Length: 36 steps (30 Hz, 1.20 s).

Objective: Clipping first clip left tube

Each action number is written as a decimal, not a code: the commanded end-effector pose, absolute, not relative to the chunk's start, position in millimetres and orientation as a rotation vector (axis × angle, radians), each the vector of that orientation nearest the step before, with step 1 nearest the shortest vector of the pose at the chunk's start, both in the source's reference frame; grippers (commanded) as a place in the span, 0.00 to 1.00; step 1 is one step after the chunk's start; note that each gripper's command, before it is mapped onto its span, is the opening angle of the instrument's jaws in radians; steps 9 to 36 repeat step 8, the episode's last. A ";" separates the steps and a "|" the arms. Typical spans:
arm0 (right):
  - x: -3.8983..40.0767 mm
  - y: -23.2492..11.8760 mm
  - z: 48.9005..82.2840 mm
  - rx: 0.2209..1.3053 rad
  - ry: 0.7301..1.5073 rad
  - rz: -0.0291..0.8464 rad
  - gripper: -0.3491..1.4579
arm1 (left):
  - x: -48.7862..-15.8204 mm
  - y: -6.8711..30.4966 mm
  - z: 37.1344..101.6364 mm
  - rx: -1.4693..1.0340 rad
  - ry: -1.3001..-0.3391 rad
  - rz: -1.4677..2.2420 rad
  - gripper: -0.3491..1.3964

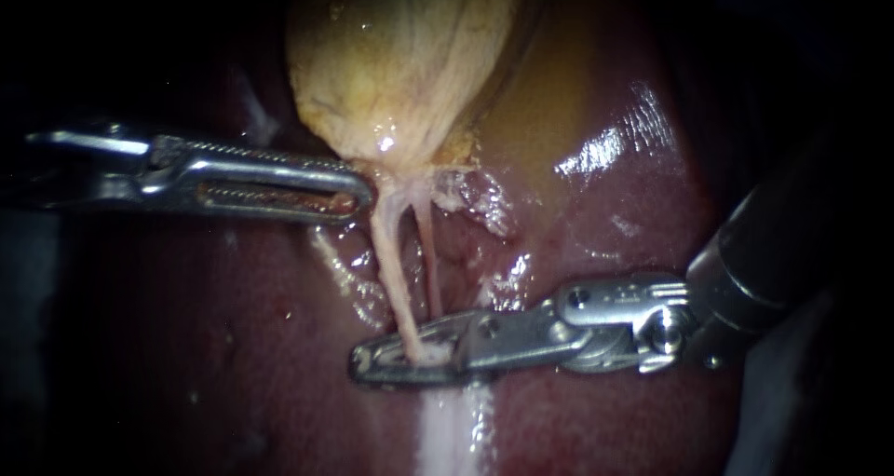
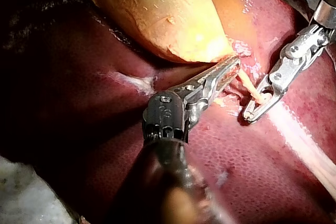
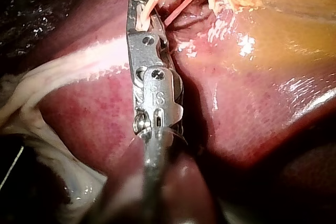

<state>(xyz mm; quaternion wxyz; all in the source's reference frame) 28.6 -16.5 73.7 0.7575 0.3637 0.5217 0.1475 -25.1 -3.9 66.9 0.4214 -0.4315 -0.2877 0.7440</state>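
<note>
Here we count two instruments, two tubes, one gallbladder [image 1: 400, 66] and one liver [image 1: 605, 215] under them all. Both tubes run side by side from the gallbladder's neck: the left tube [image 1: 391, 262], the thicker one, and the right tube [image 1: 430, 262], thinner and just beside it.

Away from the gallbladder, the left tube ends up between the jaws of the right instrument [image 1: 371, 362], which press on it from both sides. We cannot make out whether a clip sits in those jaws. The right tube's far end slips out of sight behind them. A pale band [image 1: 452, 429] on the liver runs on from there, away from the gallbladder.

The left instrument [image 1: 361, 195] lies nearly level, its long toothed jaws closed on the gallbladder at the neck. How much tissue they hold is hard to see. The right instrument is bent at its wrist towards the tubes. Both shafts are cut off by darkness.
</note>
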 end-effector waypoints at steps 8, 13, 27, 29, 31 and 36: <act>28.6 -16.4 74.2 0.811 1.129 0.338 0.00 | -25.1 -3.8 67.0 -1.082 -0.722 1.864 0.00; 28.6 -16.4 74.2 0.811 1.129 0.338 0.00 | -25.1 -3.8 67.0 -1.082 -0.722 1.864 0.00; 28.6 -16.4 74.2 0.811 1.129 0.338 0.00 | -25.1 -3.8 67.0 -1.082 -0.722 1.864 0.00; 28.6 -16.4 74.2 0.811 1.129 0.338 0.00 | -25.1 -3.8 67.0 -1.082 -0.722 1.864 0.00; 28.6 -16.4 74.2 0.811 1.129 0.338 0.00 | -25.1 -3.8 67.0 -1.082 -0.722 1.864 0.00; 28.6 -16.4 74.2 0.811 1.129 0.338 0.00 | -25.1 -3.8 67.0 -1.082 -0.722 1.864 0.00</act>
